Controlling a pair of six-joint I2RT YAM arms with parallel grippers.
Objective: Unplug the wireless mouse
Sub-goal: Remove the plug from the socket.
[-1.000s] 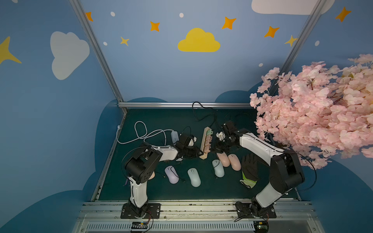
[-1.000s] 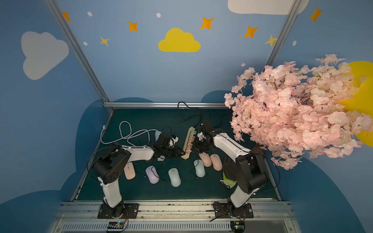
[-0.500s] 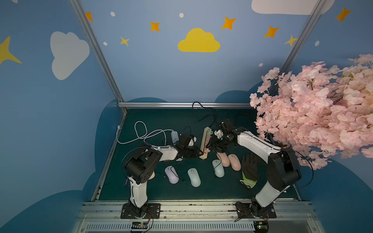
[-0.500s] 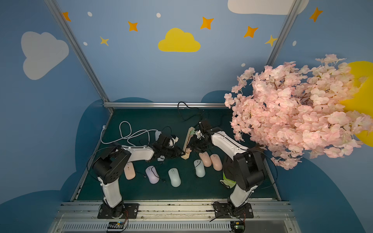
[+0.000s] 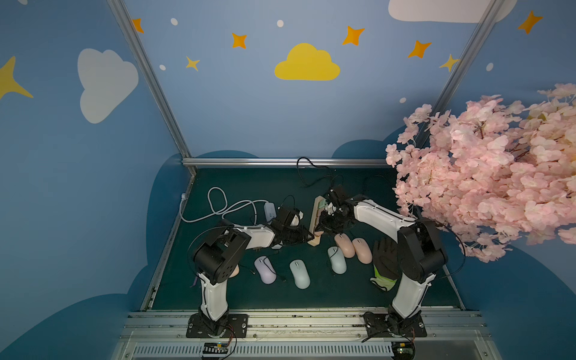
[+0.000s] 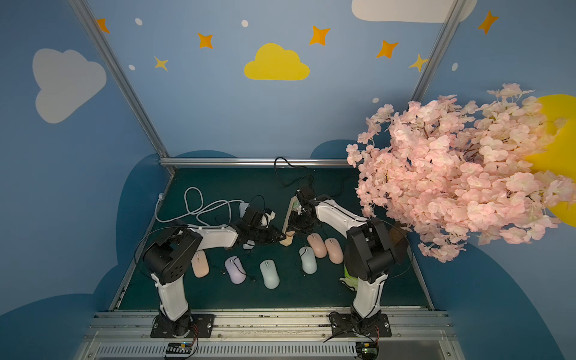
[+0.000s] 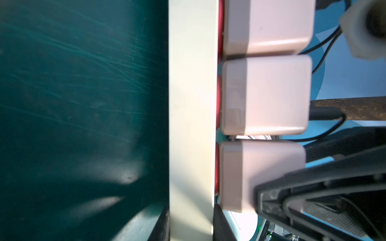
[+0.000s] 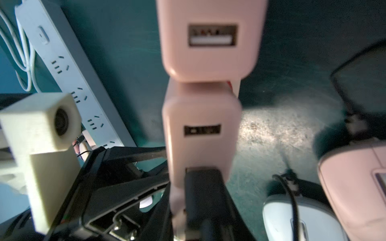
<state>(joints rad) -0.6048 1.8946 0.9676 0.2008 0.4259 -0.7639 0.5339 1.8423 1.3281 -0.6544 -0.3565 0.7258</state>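
A cream power strip (image 5: pixel 315 218) stands tipped on its edge on the green mat, carrying several pink USB adapters (image 7: pixel 265 94). My left gripper (image 7: pixel 191 221) is shut on the strip's near end, one finger on each face. My right gripper (image 8: pixel 198 200) is shut on a black USB plug (image 8: pixel 202 183) that sits in the nearest adapter. The other two adapters (image 8: pixel 208 37) show empty ports. Several mice lie in front: a pale blue one (image 5: pixel 337 260), three pink ones (image 5: pixel 344 245), a pale green one (image 5: pixel 300 274) and a purple one (image 5: pixel 265 269). I cannot tell which mouse the plug's cable reaches.
A white power strip (image 5: pixel 269 210) with a looped white cable (image 5: pixel 218 205) lies at the back left. A black glove (image 5: pixel 385 265) lies beside the right arm. Pink blossom branches (image 5: pixel 486 174) overhang the right side. Black cables (image 5: pixel 307 174) trail at the back wall.
My right gripper has shifted in toward the strip's near end; its jaws opened and have closed again on the black plug. The left arm has kept its hold.
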